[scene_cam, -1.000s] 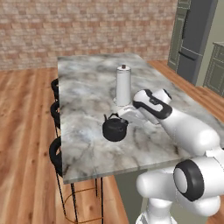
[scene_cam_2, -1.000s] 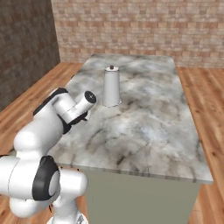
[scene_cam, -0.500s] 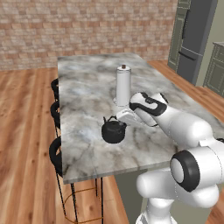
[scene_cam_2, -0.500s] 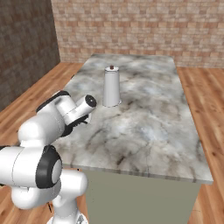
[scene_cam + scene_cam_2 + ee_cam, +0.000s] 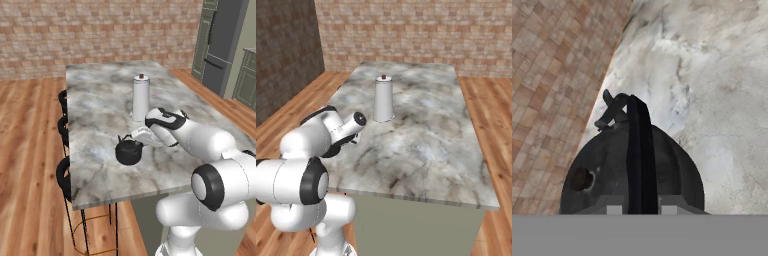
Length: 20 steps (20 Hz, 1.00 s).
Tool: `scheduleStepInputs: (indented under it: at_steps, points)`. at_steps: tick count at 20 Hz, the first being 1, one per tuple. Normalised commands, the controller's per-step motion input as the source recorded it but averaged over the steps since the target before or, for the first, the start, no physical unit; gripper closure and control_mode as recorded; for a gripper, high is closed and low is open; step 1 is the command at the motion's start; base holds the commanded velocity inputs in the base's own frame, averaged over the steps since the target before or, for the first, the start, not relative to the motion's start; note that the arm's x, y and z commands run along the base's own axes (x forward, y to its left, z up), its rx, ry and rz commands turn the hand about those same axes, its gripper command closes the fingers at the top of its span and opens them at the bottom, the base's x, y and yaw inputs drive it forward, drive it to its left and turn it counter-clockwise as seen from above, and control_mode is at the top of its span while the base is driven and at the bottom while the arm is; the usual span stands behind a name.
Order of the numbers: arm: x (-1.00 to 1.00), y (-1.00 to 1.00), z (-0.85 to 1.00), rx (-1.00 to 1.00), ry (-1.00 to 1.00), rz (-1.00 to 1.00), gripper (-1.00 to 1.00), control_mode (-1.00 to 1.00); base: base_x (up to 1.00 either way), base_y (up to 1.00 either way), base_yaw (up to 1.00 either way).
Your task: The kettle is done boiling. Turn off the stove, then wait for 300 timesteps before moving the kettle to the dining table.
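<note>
- Kettle [image 5: 129, 151] is held over the dining table [image 5: 95, 107], near the stool-side edge and toward the near end; it is not yet set down on the marble, though how far its base is above it I cannot tell.
- Stools [image 5: 64, 131] line that edge to the left of the kettle, so little table is left on that side.
- Gripper [image 5: 136, 136] meets the kettle from the right and slightly above, its white hand reaching across from the arm's side.
- Jaws are at their tightest, pinching the arched handle [image 5: 640, 155]; in the hand view the dark strap runs straight up from between the tips, so its long axis lies in line with the hand.
- Spout [image 5: 610, 111] points away from the hand, toward the table edge and wood floor; the lid knob [image 5: 581, 178] lies left of the strap.
- Canister [image 5: 140, 98] stands behind and to the right of the kettle, well apart from it but just beyond the gripper's wrist.
- Judgement: the kettle has not yet reached its place, so what remains is lowering it onto the table, letting go and lifting up and back, away from the kettle and short of the canister.
</note>
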Motion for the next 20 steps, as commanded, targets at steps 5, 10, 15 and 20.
scheduleStepInputs:
  at_steps: [5,10,15,20]
  points:
    - [0.16,0.03,-0.12,0.00,0.00,-0.02,1.00,-1.00,0.00,0.00,0.00]
    - [0.18,0.02,-0.13,0.00,0.00,-0.03,1.00,-1.00,0.00,0.00,0.00]
    - [0.19,0.06,-0.12,0.00,0.00,-0.03,1.00,-1.00,0.00,0.00,0.00]
    - [0.08,0.02,-0.13,0.00,0.00,-0.02,1.00,-1.00,0.00,0.00,0.00]
